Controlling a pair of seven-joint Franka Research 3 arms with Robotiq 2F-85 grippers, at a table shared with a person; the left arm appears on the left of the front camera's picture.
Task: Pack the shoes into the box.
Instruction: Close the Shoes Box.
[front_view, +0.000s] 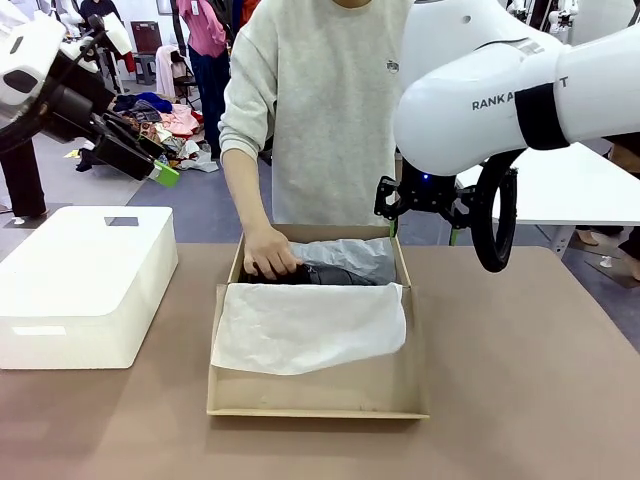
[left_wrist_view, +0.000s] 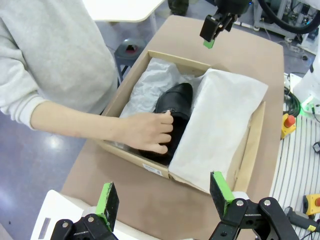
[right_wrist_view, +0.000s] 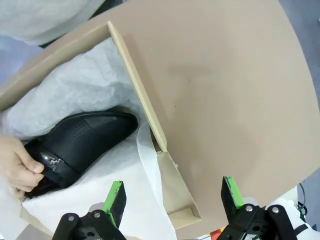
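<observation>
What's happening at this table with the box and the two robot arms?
A person's hand is gripping a black shoe that lies inside the cardboard box, among the tissue paper. One sheet of paper drapes over the near part of the box. The arms aren't touching anything: the left gripper and the right gripper are open and empty, raised clear of the box. A white box sits on the table to the left.

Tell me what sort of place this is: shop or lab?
Probably a robotics lab or data-collection room, not a shop: a white robot arm works over the table, what looks like a red stop button sits beside it, and clothes lie heaped on the floor behind.
</observation>
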